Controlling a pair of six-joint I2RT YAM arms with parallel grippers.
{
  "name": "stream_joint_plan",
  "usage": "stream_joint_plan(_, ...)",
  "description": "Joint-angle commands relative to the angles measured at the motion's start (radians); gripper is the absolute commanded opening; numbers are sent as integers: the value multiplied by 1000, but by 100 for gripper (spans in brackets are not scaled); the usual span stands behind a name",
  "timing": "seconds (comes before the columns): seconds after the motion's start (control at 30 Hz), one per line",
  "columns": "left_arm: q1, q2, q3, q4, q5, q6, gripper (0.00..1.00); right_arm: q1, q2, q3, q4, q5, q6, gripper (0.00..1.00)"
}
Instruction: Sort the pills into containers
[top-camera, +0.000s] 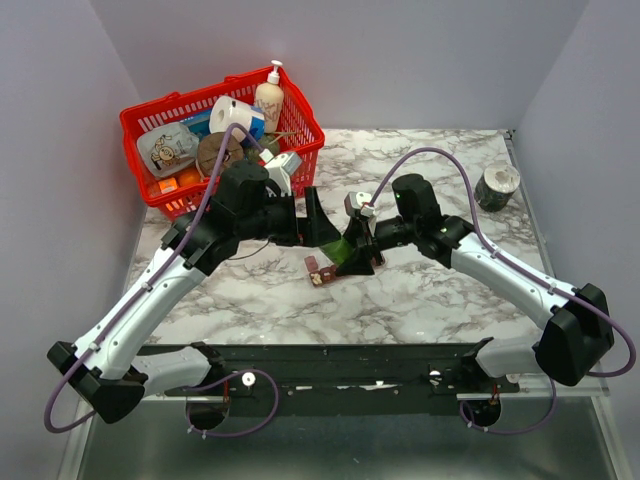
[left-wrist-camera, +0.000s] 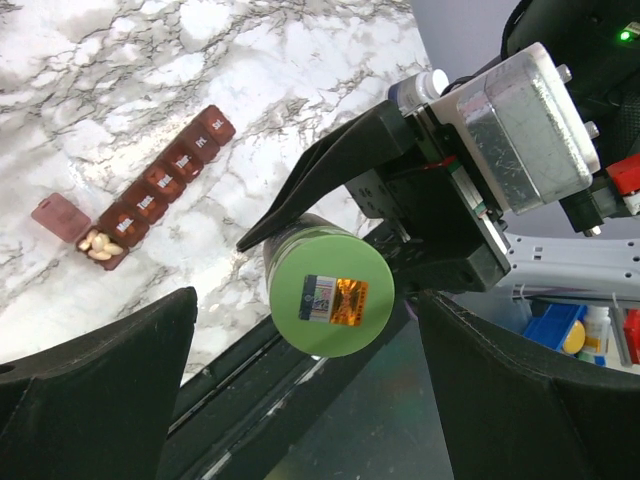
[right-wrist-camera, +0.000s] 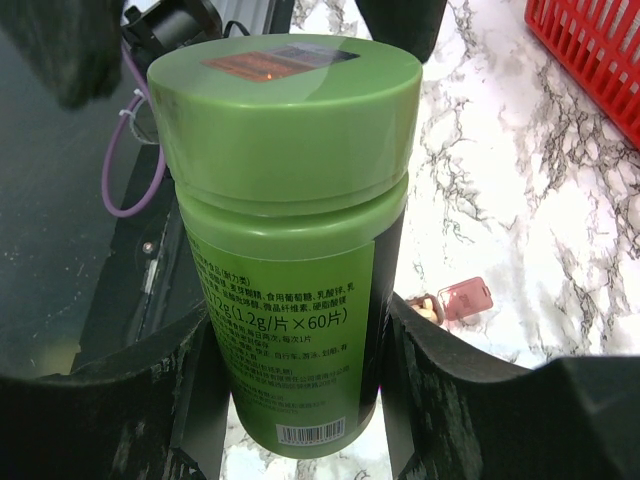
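Judging from the pictures, the sort is barely begun. The containers lie on the marble tabletop as a dark red-brown strip of small lidded compartments. In the top view the strip sits just at 7 o'clock of the raised green bottle. Only the compartment at the strip's 8 o'clock end is open in the left wrist view, its lid swung aside. A few pale pills lie inside it. The other lids are down, and what is under them cannot be told. So one compartment is served and the rest appear to be left to fill.

The right end effector is closed partway on the bottle's body and holds it off the tabletop — fingers pressed on both sides. The bottle's cap is on. The left end effector stands fully spread and holds nothing. The cap sits between its fingers, apart from both, which looks like a line-up to grip the cap.
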Motion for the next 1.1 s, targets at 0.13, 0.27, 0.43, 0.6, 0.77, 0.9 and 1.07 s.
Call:
stream_joint_plan(0.13,-46,55,48,-20,-43,-10,97,-4,6,33,36,4,6,0)
stream_joint_plan(0.27,-55,67,62,-46,-74,2,79,-6,6,33,36,4,6,0)
stream_joint_plan(0.43,-58,82,65,-69,-53,31,41,-4,3,33,36,3,6,1)
stream_joint_plan(0.6,-58,92,42,-55,39,154,33,-4,2,35,33,-12,6,1)
stream_joint_plan(0.77,-19,95,-39,52,463,350,34,-4,-1,33,36,-48,11,0)
stream_joint_plan(0.9,44,116,-89,115,783,447,34,-6,-14,23,43,-114,4,1)
stream_joint_plan(1.07,57,208,28,-181,840,737,37,-4,-26,16,45,-186,-8,1)
